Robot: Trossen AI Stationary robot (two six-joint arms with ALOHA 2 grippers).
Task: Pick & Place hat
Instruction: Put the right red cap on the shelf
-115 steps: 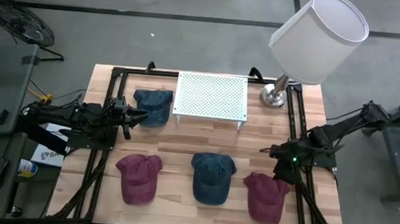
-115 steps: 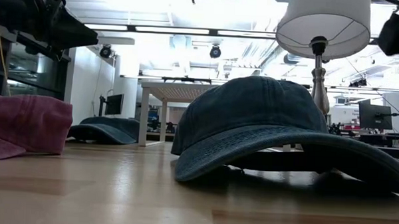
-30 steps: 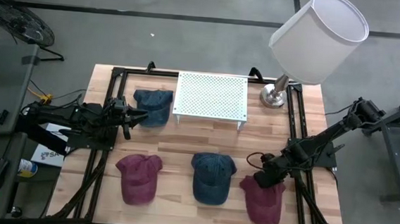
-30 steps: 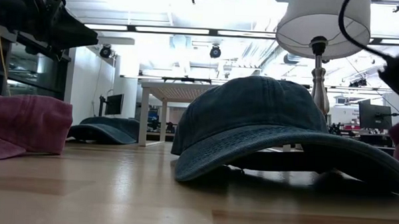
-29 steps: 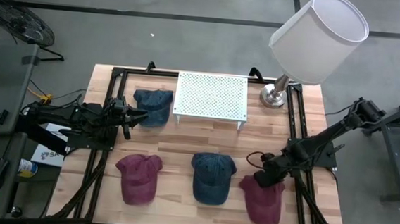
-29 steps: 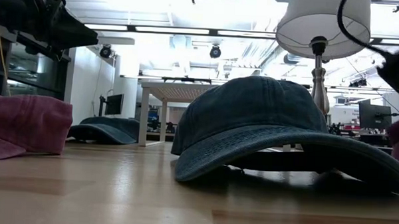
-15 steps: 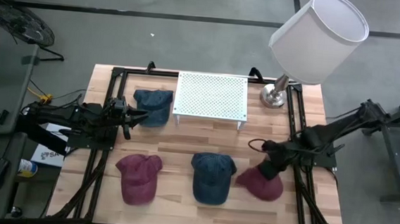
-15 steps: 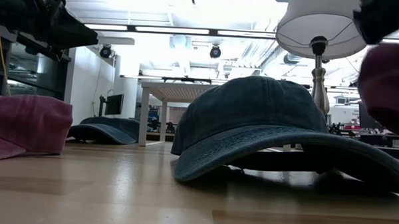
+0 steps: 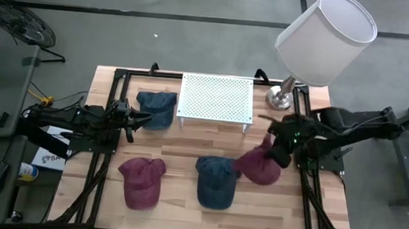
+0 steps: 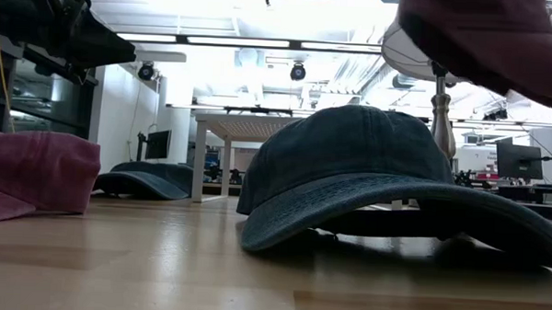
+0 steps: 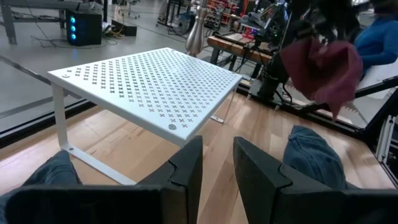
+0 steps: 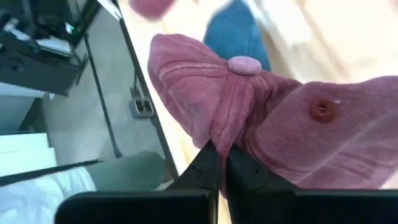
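Observation:
My right gripper (image 9: 277, 153) is shut on a maroon hat (image 9: 257, 166) and holds it in the air over the table's right half, between the middle blue hat (image 9: 216, 179) and the lamp base. In the low view this maroon hat (image 10: 487, 38) floats at the top right. Another maroon hat (image 9: 142, 181) lies crown up at the near left. A second blue hat (image 9: 156, 109) lies at the far left beside the white rack (image 9: 216, 97). My left gripper (image 11: 217, 163) waits open next to it, nothing between its fingers. My right gripper pinches a raised fold of the maroon hat's crown cloth (image 12: 217, 138) between its two fingers, close to the top button (image 12: 244, 65). The fingers come from above. The hat hangs below them, clear of the table.
A tall lamp with a white shade (image 9: 327, 38) stands on its metal base (image 9: 280, 99) at the far right, its shade overhanging the table. Black rails (image 9: 305, 136) run along both side edges. Bare wood shows at the near right.
My right gripper has risen from the near right of the table with the maroon hat, going toward the far edge and a little left toward the rack. The hat, lying on the table before, now hangs lifted clear.

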